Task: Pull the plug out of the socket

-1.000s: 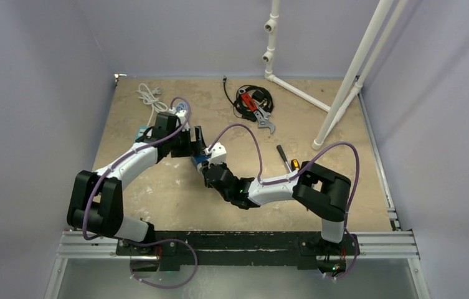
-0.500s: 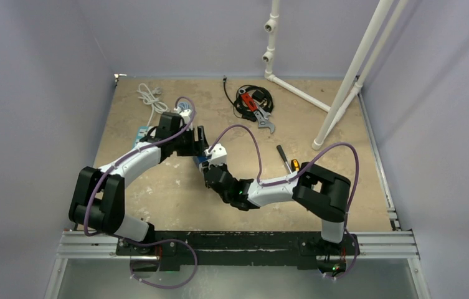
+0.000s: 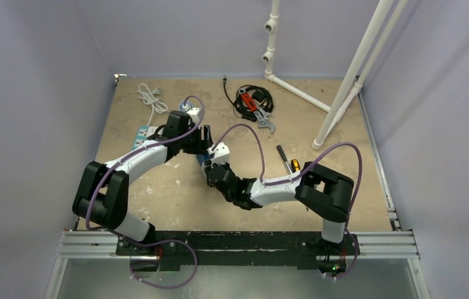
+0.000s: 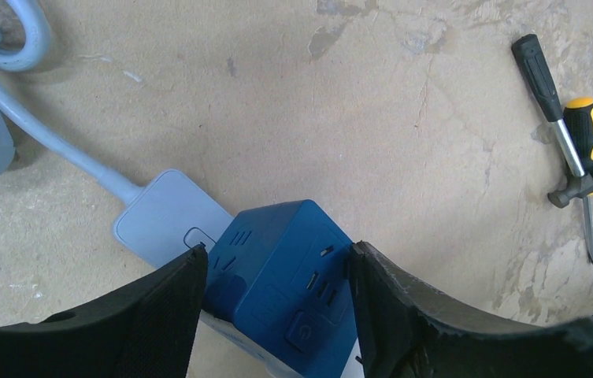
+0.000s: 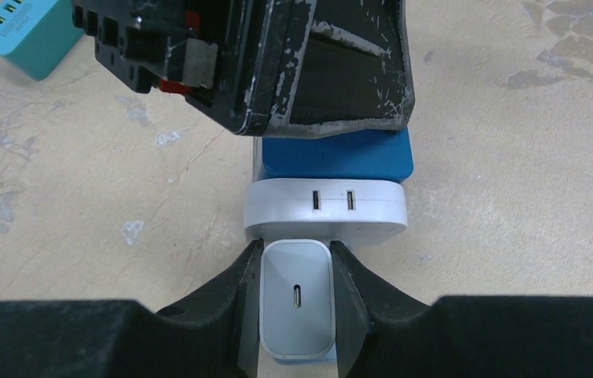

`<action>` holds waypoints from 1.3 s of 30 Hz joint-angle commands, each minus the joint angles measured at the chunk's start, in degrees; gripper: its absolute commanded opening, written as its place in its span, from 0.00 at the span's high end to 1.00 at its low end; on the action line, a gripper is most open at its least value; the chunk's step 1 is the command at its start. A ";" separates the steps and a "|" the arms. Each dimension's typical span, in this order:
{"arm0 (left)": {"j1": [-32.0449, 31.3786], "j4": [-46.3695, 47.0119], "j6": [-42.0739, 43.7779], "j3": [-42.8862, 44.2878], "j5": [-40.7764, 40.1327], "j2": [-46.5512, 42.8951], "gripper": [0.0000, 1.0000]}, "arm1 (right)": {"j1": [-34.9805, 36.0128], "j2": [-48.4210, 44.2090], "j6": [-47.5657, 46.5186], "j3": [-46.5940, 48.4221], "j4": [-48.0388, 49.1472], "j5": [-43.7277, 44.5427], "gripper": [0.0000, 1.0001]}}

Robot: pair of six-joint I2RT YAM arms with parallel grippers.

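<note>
The right gripper (image 5: 296,269) pinches the white plug (image 5: 296,315); the left gripper (image 4: 277,260) straddles the blue socket (image 4: 273,287), perhaps touching.

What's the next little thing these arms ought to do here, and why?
Probably clamp the left end effector firmly onto the blue socket cube. Its fingers flank the cube, but I cannot tell whether they press it, while the right end effector is shut on the white plug seated in that cube. With the cube braced, pulling should free the plug rather than drag everything.
</note>
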 commanded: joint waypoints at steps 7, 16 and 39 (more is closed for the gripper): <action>-2.15 -8.07 1.27 -1.67 -2.08 2.94 0.43 | -7.12 -5.54 1.11 -4.44 4.86 -9.60 1.00; -2.52 -8.20 1.29 -1.59 -2.52 2.83 0.44 | -8.32 -6.83 1.77 -5.15 4.65 -8.57 1.00; -2.22 -2.54 -2.31 -2.98 -1.61 -11.01 0.15 | -3.21 -3.78 3.36 -0.62 -1.44 6.68 1.00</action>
